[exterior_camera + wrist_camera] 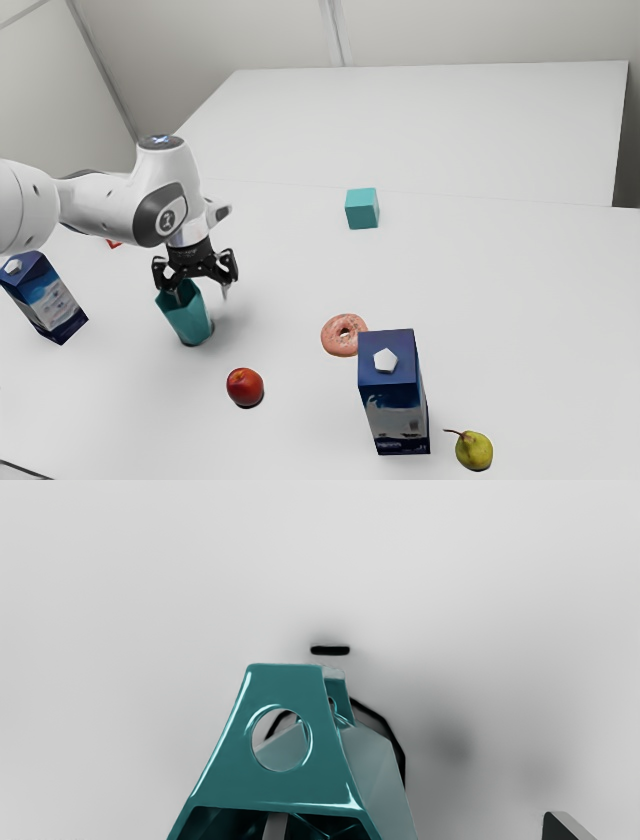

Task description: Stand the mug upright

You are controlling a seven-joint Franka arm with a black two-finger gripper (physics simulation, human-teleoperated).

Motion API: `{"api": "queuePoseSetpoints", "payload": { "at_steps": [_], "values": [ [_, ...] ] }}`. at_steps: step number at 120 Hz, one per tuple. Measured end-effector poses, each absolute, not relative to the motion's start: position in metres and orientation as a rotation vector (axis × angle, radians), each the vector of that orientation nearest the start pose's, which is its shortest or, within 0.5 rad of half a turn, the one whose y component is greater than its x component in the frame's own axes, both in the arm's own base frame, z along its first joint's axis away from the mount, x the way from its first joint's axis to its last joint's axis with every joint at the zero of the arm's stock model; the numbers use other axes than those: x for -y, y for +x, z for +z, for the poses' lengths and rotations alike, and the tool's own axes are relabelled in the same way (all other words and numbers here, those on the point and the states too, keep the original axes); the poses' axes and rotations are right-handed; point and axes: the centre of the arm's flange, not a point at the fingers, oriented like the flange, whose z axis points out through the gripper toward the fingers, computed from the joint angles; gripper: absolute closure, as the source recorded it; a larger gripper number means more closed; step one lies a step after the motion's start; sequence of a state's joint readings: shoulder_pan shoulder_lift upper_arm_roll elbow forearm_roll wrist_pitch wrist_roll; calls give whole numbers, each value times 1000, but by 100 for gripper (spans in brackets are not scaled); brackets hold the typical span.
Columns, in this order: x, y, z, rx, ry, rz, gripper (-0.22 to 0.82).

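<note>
My gripper [203, 293] is over the teal mug [187, 316] in the exterior view, with its fingers apart. The mug's mouth faces up and its narrower base is at the table; whether that base rests flat I cannot tell. In the wrist view the gripper [420, 827] straddles one wall of the mug [285, 787]: one finger [275, 826] reaches into the mouth, while the other finger [564, 827] stands outside with a wide gap to the wall. A flat part with a round hole faces the camera.
A blue carton [45, 298] stands at the exterior view's left, another carton [395, 395] at lower right beside a donut [343, 335] and a pear [474, 450]. A red apple [244, 387] lies near the mug; a teal cube [362, 209] sits farther back on the white table [540, 290].
</note>
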State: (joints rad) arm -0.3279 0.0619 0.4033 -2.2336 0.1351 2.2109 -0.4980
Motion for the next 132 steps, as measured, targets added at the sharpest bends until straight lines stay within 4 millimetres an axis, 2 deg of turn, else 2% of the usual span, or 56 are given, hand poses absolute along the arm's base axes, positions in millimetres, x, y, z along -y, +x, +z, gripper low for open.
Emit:
{"api": "queuePoseSetpoints", "payload": {
  "at_steps": [35,52,72,103,124,132],
  "values": [
    [-45,522,354,741,-2930,65,2],
    [-40,521,372,740,-2962,41,1],
    [-38,534,406,718,-2989,-5,0],
    [-38,567,478,594,-3029,-113,0],
    [-40,573,512,474,-3033,-128,0],
    [-43,575,538,435,-3026,-153,0]
  ]
}}
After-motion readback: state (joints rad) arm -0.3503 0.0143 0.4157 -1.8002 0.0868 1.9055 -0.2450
